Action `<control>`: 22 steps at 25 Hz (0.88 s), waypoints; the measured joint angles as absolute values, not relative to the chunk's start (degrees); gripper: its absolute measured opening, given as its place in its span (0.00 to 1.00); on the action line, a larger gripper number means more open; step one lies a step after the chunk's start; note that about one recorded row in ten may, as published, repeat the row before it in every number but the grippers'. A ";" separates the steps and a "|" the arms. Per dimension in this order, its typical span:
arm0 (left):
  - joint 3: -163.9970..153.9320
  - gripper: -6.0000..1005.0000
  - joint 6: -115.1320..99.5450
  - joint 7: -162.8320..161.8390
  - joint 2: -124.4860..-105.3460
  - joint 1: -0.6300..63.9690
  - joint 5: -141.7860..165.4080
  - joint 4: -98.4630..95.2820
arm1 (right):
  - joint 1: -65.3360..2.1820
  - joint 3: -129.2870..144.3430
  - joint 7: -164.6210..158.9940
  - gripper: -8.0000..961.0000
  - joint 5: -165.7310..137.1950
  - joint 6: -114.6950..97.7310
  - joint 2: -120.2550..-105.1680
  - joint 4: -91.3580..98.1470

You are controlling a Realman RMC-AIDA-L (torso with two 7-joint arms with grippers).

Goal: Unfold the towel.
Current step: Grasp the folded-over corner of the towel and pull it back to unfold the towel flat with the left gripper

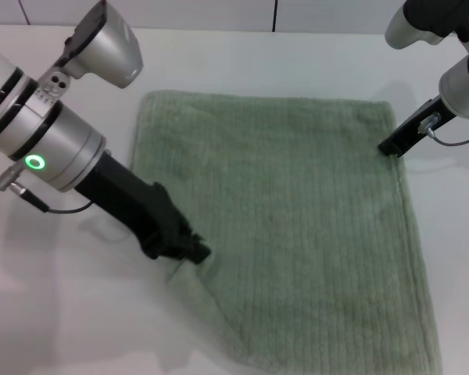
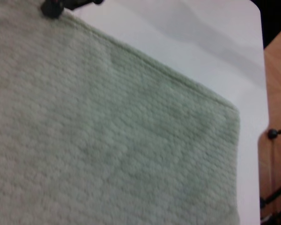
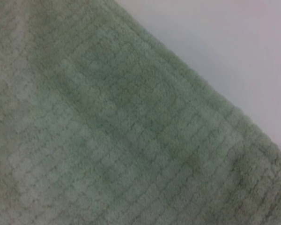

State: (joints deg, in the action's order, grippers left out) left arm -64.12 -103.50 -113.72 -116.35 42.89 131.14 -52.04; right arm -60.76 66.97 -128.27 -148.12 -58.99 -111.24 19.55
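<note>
Bright, even light; both wrist views blurred.

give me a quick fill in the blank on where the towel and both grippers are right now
1. The towel lies spread on a ____ table.
2. The left gripper sits at the towel's ____ edge, on the robot's own sides.
3. The right gripper touches the towel's right edge near its ____ corner.

Missing words: white; left; far

left hand (image 1: 189, 251) low (angled down), right hand (image 1: 391, 147) low
</note>
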 joint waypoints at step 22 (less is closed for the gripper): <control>-64.07 0.12 -105.61 -114.56 -117.09 45.47 140.38 -50.22 | -61.41 66.71 -128.43 0.02 -149.07 -58.75 -111.36 19.46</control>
State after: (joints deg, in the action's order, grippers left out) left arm -64.07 -105.61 -114.56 -117.09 45.47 140.38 -50.22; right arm -61.41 66.71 -128.43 -149.07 -58.75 -111.36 19.46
